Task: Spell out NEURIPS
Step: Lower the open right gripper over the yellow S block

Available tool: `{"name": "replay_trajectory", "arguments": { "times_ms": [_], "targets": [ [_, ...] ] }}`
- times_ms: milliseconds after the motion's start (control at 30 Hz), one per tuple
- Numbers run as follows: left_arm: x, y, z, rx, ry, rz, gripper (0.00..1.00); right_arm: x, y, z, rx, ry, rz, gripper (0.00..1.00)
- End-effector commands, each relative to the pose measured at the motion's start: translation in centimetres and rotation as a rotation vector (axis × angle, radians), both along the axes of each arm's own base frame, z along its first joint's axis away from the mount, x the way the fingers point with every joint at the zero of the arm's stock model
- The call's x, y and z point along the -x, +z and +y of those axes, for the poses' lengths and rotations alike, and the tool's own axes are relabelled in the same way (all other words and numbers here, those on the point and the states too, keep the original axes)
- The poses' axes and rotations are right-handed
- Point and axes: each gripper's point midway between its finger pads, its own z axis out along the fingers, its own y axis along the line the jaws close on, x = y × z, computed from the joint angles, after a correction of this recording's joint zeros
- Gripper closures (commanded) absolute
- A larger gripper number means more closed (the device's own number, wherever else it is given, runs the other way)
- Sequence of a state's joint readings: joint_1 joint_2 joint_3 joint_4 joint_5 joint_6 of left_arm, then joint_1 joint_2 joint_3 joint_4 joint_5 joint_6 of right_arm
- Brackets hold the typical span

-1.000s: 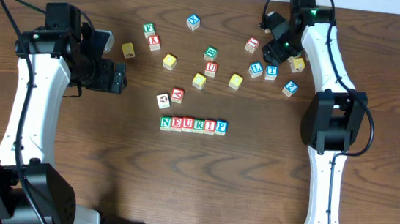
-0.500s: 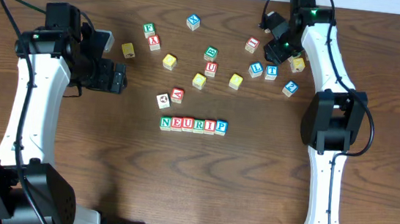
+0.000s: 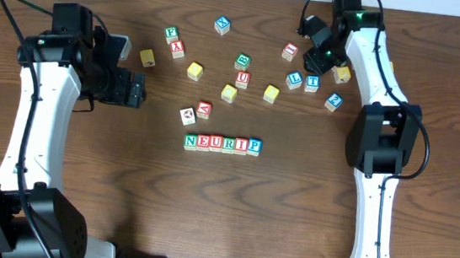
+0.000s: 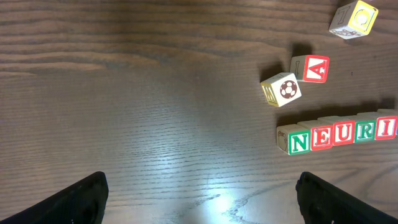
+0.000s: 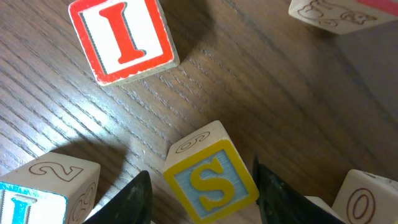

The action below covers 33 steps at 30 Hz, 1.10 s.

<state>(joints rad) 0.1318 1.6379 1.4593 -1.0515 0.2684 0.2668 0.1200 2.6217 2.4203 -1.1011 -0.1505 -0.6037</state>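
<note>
Six cubes reading NEURIP (image 3: 223, 144) stand in a row at the table's middle; the left wrist view shows its start, NEURI (image 4: 336, 134), at the right edge. The yellow S cube (image 5: 211, 180) rests on the wood between my right gripper's (image 5: 204, 186) fingers. The right finger touches its corner, while a gap remains at the left finger, so the jaws are open around it. From overhead my right gripper (image 3: 322, 57) hides the S cube at the back right. My left gripper (image 3: 132, 88) hovers wide open over bare wood at the left, empty (image 4: 202, 199).
Loose cubes are scattered behind the row: a red U (image 3: 241, 79), an A (image 4: 311, 68), a soccer-ball cube (image 4: 281, 90), and blue ones (image 3: 302, 82). A red I cube (image 5: 121, 40) and an O cube (image 5: 367, 199) lie close to the S.
My right gripper's jaws have narrowed around the S cube. The left arm and the NEURIP row have not moved.
</note>
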Motion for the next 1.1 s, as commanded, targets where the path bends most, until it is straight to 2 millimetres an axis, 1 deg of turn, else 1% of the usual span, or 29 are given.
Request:
{"name": "replay_trajectory", "arguments": {
  "times_ms": [0,200,300,333,433,467,500,533,567,633,667,700,733,767,933,1067],
  "targets": [
    [-0.21,1.10,-0.16,0.003,-0.015,-0.031,0.05,0.39,-1.06,0.53,-0.013,0.013,0.023,0.53],
    [-0.21,1.10,-0.17,0.003,-0.015,-0.031,0.05,0.24,-1.02,0.56,-0.018,-0.007,0.021,0.58],
    [-0.22,1.10,-0.17,0.003,-0.015,-0.032,0.05,0.14,-0.99,0.58,-0.021,-0.015,0.018,0.57],
    [-0.22,1.10,-0.17,0.003,-0.015,-0.032,0.05,0.15,-0.99,0.58,-0.021,-0.015,0.018,0.54],
    [-0.22,1.10,-0.17,0.003,-0.016,-0.032,0.05,0.15,-0.99,0.58,-0.021,-0.015,0.018,0.55],
    [-0.22,1.10,-0.17,0.003,-0.015,-0.032,0.05,0.15,-0.99,0.58,-0.021,-0.015,0.018,0.57],
    [-0.21,1.10,-0.17,0.003,-0.016,-0.031,0.05,0.15,-0.99,0.58,-0.021,-0.015,0.018,0.66],
    [-0.21,1.10,-0.17,0.003,-0.016,-0.031,0.05,0.15,-0.99,0.58,-0.021,-0.015,0.018,0.71],
    [-0.22,1.10,-0.17,0.003,-0.016,-0.032,0.05,0.15,-0.99,0.58,-0.021,-0.015,0.018,0.75],
    [-0.22,1.10,-0.17,0.003,-0.015,-0.032,0.05,0.17,-1.00,0.58,-0.021,-0.015,0.019,0.75],
    [-0.21,1.10,-0.17,0.003,-0.015,-0.031,0.05,0.20,-1.01,0.57,-0.021,-0.015,0.021,0.74],
    [-0.21,1.10,-0.17,0.003,-0.015,-0.031,0.05,0.21,-1.01,0.57,-0.021,-0.015,0.021,0.71],
    [-0.21,1.10,-0.17,0.003,-0.015,-0.031,0.05,0.21,-1.01,0.57,-0.021,-0.015,0.021,0.63],
    [-0.21,1.10,-0.16,0.003,-0.015,-0.031,0.05,0.21,-1.01,0.57,-0.021,-0.016,0.021,0.60],
    [-0.21,1.10,-0.17,0.003,-0.015,-0.031,0.05,0.19,-1.00,0.58,-0.021,-0.016,0.020,0.54],
    [-0.21,1.10,-0.17,0.003,-0.015,-0.031,0.05,0.12,-0.96,0.85,-0.027,-0.012,0.016,0.53]
  ]
}}
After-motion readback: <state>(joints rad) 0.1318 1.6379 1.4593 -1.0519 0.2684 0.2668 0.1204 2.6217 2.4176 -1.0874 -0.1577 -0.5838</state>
